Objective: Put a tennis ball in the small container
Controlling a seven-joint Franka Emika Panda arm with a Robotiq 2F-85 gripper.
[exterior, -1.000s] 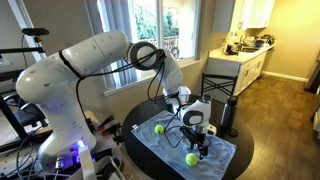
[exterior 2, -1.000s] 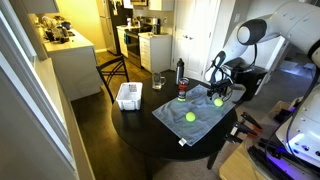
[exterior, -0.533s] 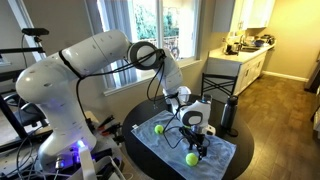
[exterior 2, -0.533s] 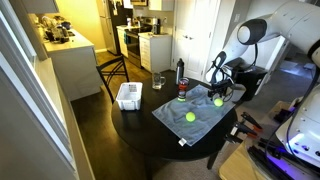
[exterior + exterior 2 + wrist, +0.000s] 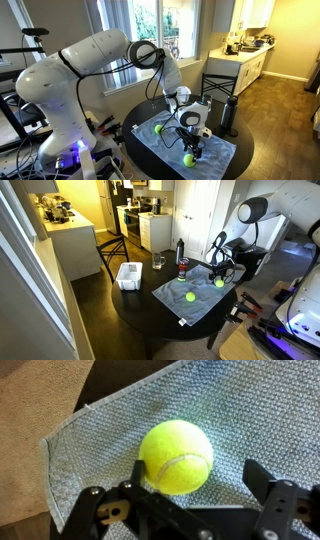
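Note:
A yellow-green tennis ball (image 5: 175,457) lies on a grey towel (image 5: 250,410). It sits between my open gripper's (image 5: 195,473) fingers, close to the left finger and apart from the right fingertip (image 5: 258,478). In both exterior views the gripper (image 5: 191,148) (image 5: 219,274) hangs low over this ball (image 5: 190,157) (image 5: 218,281). A second, like ball (image 5: 158,128) (image 5: 190,296) lies free on the towel. The small whitish container (image 5: 129,276) stands empty at the far side of the round table, away from the gripper.
A clear tube with a red label and a tall dark bottle (image 5: 181,252) (image 5: 230,113) stand by the towel. The dark round table (image 5: 140,305) has its edge close around the towel. A chair (image 5: 112,252) stands beyond the container.
The gripper has shifted slightly and come a little lower over the ball. That ball has moved slightly; the other lies where it was.

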